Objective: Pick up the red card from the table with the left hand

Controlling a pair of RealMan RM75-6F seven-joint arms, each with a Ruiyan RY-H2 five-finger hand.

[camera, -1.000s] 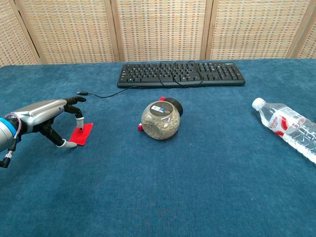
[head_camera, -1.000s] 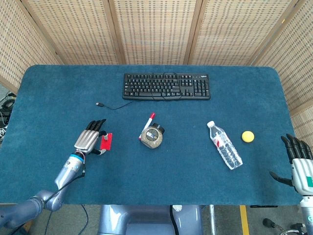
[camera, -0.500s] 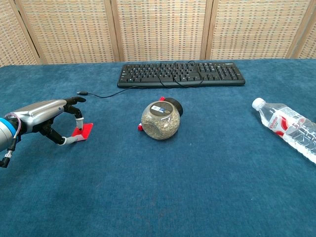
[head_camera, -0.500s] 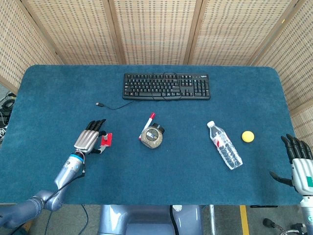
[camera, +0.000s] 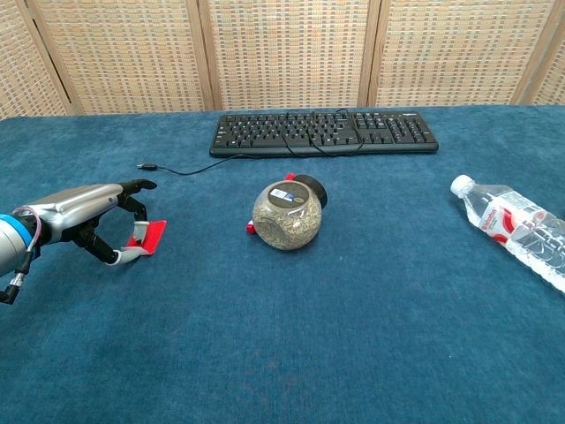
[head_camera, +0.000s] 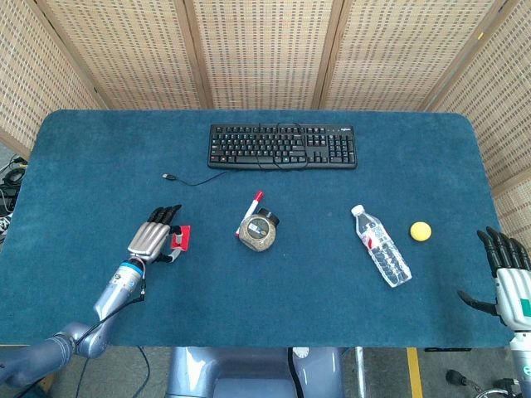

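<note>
The red card (head_camera: 182, 238) (camera: 150, 236) lies tilted at the left of the blue table (head_camera: 99, 166), one edge raised off the cloth. My left hand (head_camera: 152, 240) (camera: 84, 215) pinches it, with the thumb under the near edge and fingertips (camera: 141, 228) on top. I cannot tell whether the card's far edge still touches the table. My right hand (head_camera: 510, 278) hovers at the table's front right corner with fingers spread and nothing in it. The chest view does not show the right hand.
A round jar (head_camera: 258, 231) (camera: 287, 215) with a black lid lies in the middle, a red pen (head_camera: 255, 201) behind it. A black keyboard (head_camera: 282, 146) (camera: 323, 132) and its cable (head_camera: 184, 180) lie further back. A water bottle (head_camera: 382, 246) (camera: 512, 229) and a yellow ball (head_camera: 421, 230) lie to the right.
The left hand's thumb and fingers have closed on the red card, and the card has tipped up from lying flat. The right hand has not moved.
</note>
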